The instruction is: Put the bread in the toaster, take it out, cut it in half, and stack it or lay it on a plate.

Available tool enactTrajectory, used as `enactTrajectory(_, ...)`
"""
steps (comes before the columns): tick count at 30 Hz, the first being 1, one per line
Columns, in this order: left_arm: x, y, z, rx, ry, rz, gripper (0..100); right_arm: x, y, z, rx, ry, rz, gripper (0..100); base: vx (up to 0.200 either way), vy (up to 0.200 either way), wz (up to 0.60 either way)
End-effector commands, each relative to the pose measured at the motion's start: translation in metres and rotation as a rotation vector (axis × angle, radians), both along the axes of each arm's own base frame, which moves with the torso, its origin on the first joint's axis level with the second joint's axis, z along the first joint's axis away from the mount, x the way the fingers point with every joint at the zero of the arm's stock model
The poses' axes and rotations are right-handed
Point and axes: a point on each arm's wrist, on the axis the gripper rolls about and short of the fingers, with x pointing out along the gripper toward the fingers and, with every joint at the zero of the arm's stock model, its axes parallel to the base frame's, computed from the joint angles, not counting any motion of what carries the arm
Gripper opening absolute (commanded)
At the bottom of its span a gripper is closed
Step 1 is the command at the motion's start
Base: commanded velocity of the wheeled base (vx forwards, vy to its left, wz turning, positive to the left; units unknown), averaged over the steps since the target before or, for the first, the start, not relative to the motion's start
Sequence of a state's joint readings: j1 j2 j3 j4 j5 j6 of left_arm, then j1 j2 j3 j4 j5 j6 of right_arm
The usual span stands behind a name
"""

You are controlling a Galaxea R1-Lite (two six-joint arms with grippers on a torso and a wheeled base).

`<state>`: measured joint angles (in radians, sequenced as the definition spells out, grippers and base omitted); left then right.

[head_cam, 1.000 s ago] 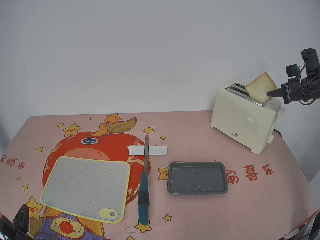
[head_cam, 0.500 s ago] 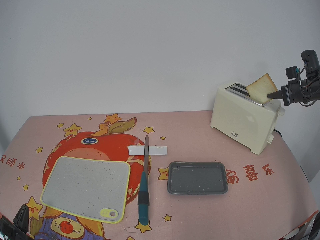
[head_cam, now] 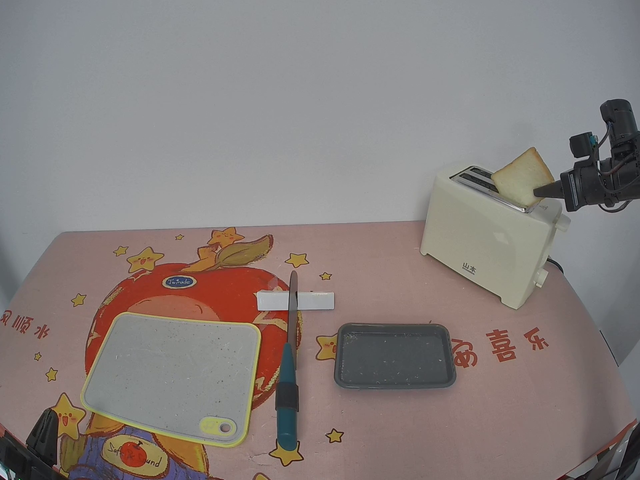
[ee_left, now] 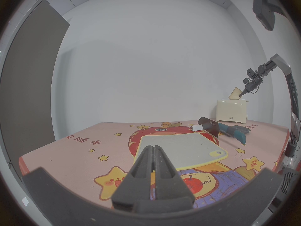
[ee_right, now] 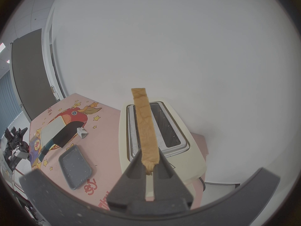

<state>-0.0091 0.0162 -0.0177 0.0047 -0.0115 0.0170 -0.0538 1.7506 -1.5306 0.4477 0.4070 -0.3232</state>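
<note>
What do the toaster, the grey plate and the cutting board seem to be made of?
Toaster: probably plastic, cream and smooth with a soft sheen; its slots look metal.
Plate: likely matte dark grey plastic or coated metal, unclear.
Cutting board: apparently speckled grey plastic, yellow-green rim.

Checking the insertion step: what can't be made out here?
- Whether the tan bread slice is already inside the cream toaster: head view, its lower corner overlaps the top rim; right wrist view, the slice covers the slot below it.
- How deep the slots go: right wrist view, dark inside.
- Whether specks on the dark grey tray are crumbs or scratches: head view, too small.
</note>
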Motion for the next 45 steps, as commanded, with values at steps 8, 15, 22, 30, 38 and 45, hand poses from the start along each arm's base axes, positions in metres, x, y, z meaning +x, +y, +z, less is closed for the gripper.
enactTrajectory(8, 0.001, 0.0, -0.004, 0.0, 0.017, 0.001, 0, 0.005, 0.003, -0.006, 0.002, 0.017, 0.01, 0, 0.0, 0.0, 0.0)
enactTrajectory(15, 0.001, 0.0, -0.004, 0.0, 0.017, 0.001, 0, 0.01, 0.003, -0.011, 0.002, 0.031, 0.008, 0, 0.0, 0.0, 0.0)
enactTrajectory(22, 0.001, 0.0, -0.004, 0.0, 0.017, 0.001, 0, 0.011, 0.005, -0.011, 0.002, 0.031, 0.016, 0, 0.0, 0.0, 0.0)
enactTrajectory(30, 0.001, 0.0, -0.004, 0.0, 0.017, 0.001, 0, 0.012, 0.006, -0.005, 0.003, 0.01, 0.019, 0, 0.0, 0.0, 0.0)
enactTrajectory(38, 0.001, 0.0, -0.004, 0.0, 0.017, -0.001, 0, 0.014, 0.007, -0.005, 0.001, 0.008, 0.02, 0, 0.0, 0.0, 0.0)
enactTrajectory(45, 0.001, 0.0, -0.004, 0.0, 0.017, 0.001, 0, 0.015, 0.016, -0.007, -0.029, 0.01, 0.014, 0, 0.0, 0.0, 0.0)
